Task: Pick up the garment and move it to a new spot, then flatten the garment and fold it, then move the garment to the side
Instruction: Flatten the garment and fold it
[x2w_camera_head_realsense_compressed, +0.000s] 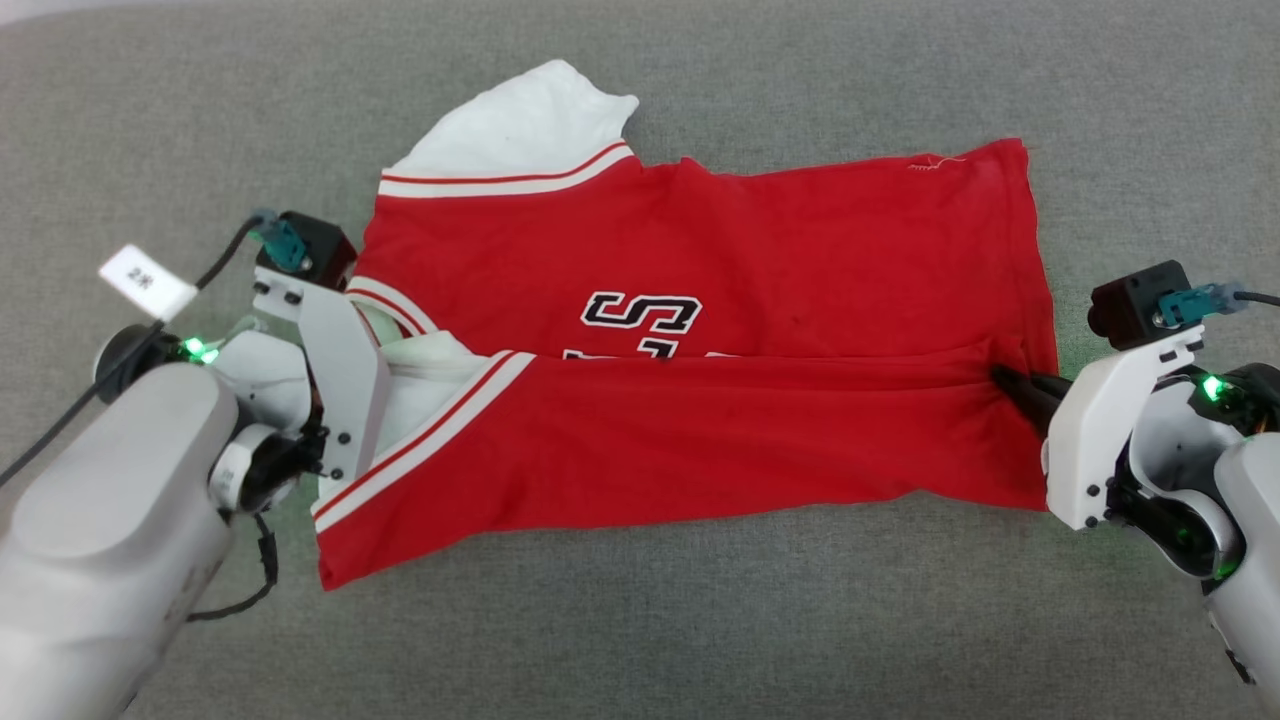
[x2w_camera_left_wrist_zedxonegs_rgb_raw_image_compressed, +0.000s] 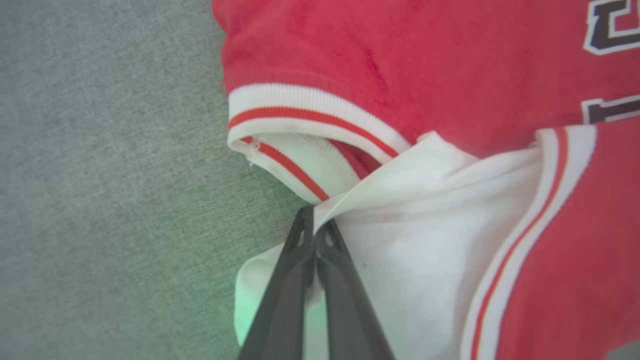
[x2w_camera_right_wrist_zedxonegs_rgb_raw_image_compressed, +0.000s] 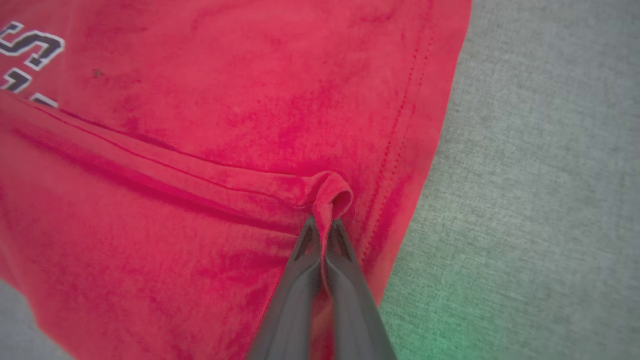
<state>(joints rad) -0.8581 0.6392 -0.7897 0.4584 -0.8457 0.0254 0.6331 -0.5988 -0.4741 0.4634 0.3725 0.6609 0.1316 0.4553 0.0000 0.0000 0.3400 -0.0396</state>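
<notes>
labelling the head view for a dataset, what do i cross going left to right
white cable tag → left gripper, pinching a white sleeve → garment → right gripper, pinching the red edge

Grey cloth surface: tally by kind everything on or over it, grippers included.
Bright red fabric garment with white sleeves and striped trim: 1
Dark two-fingered grippers: 2 (left gripper, right gripper, each shut on the garment)
White paper tag on the left arm's cable: 1
Total: 4
</notes>
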